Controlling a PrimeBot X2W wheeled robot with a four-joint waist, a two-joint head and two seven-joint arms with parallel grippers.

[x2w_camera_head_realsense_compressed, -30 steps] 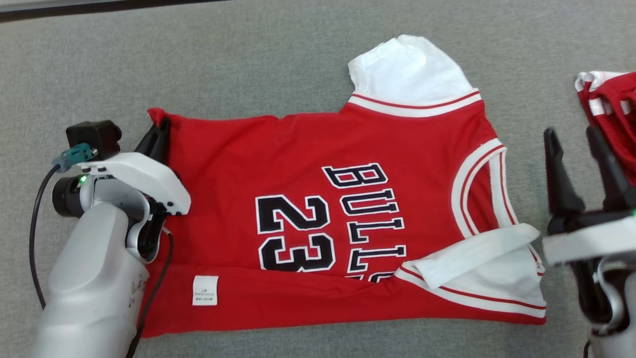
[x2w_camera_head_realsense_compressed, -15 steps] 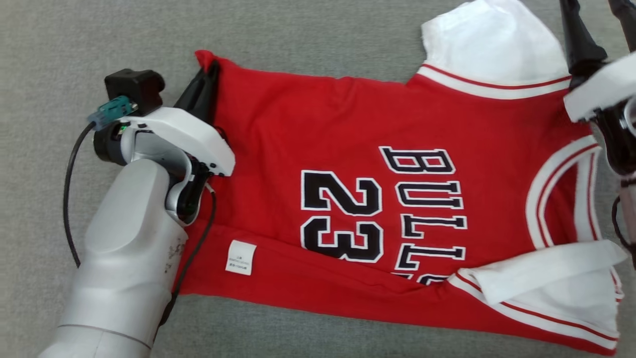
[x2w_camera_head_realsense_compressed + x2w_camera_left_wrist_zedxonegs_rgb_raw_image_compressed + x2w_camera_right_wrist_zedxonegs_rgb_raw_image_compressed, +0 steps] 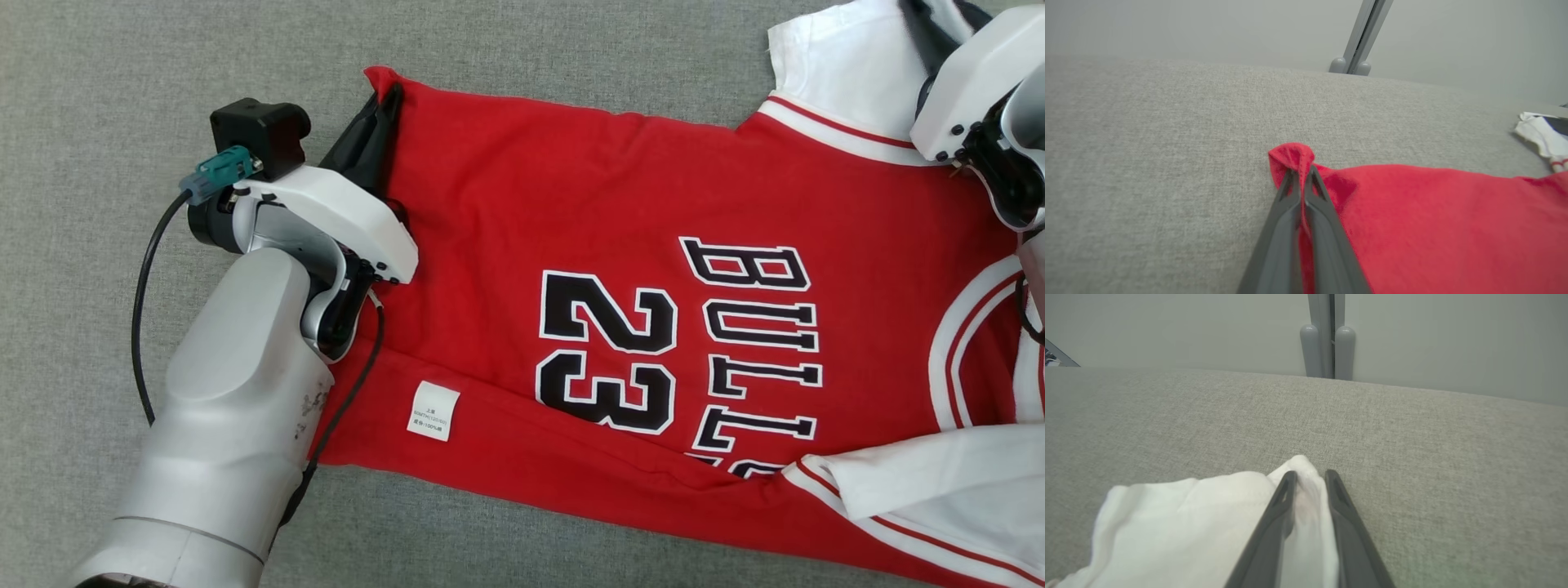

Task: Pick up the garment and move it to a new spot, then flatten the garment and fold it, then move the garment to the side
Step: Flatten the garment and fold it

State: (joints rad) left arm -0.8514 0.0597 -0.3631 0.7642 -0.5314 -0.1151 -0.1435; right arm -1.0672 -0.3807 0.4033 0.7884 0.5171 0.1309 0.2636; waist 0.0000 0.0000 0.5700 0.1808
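One grey table (image 3: 122, 82) carries one red jersey (image 3: 571, 204), lying front-up with its near edge folded over and one label (image 3: 433, 411) showing. Two grippers sit at its far corners, probably to pull it flat. The left gripper (image 3: 1299, 173) is clamped on the hem corner. The right gripper (image 3: 1308, 477) straddles the white sleeve (image 3: 1188, 514), fingers narrowly parted; I cannot tell whether it pinches.
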